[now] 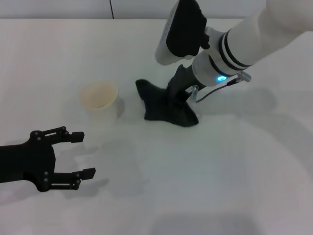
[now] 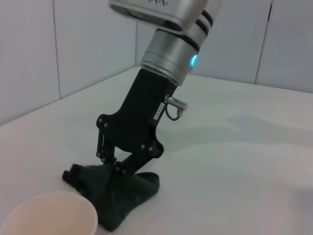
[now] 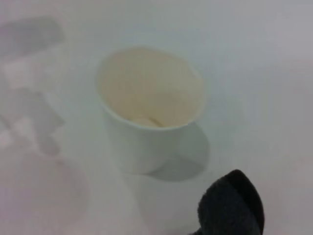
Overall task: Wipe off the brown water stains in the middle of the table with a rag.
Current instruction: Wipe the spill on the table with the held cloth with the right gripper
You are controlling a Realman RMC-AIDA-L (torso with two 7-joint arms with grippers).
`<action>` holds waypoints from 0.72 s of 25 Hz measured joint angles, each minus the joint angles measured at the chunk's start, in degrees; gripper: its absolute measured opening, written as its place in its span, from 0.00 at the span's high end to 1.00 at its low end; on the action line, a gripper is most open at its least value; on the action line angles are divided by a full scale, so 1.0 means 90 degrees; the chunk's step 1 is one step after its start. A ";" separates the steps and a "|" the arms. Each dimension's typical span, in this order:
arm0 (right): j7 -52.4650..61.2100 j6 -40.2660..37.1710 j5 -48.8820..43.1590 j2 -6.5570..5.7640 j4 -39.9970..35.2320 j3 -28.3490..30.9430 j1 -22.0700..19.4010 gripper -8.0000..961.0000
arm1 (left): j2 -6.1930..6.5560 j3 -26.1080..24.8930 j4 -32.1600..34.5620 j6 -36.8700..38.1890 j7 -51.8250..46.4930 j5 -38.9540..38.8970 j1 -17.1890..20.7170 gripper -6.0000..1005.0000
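The dark rag [image 1: 164,105] lies bunched on the white table [image 1: 220,171] near its middle. My right gripper [image 1: 178,99] comes down from the upper right, with its fingers closed on the rag's right part and pressing it onto the table. The left wrist view shows this from the side, with the right gripper [image 2: 116,169] on the rag [image 2: 124,193]. A corner of the rag [image 3: 230,205] shows in the right wrist view. No brown stain shows anywhere; the spot under the rag is hidden. My left gripper [image 1: 87,154] is open and empty at the lower left, apart from everything.
A white paper cup [image 1: 100,98] with a cream-tinted inside stands upright just left of the rag; it also shows in the left wrist view [image 2: 49,215] and the right wrist view [image 3: 146,103]. A wall runs behind the table's far edge.
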 joint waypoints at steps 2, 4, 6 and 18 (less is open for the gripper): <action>-0.0006 0.0075 -0.0017 0.0012 0.0027 -0.0043 -0.0006 0.90 | -0.0001 -0.0001 0.0000 0.0000 0.0001 0.0000 -0.0003 0.12; -0.0008 0.0072 -0.0021 0.0023 -0.0025 -0.0134 -0.0030 0.90 | -0.0001 -0.0001 0.0000 -0.0008 0.0002 0.0000 -0.0003 0.12; -0.0001 0.0042 0.0047 0.0026 -0.0147 -0.0310 -0.0064 0.90 | -0.0001 -0.0001 0.0000 -0.0038 0.0003 0.0000 -0.0004 0.12; -0.0041 -0.0500 0.0912 0.0027 -0.1010 -0.1656 -0.0179 0.90 | -0.0023 -0.0001 0.0000 -0.0090 0.0016 -0.0010 -0.0003 0.12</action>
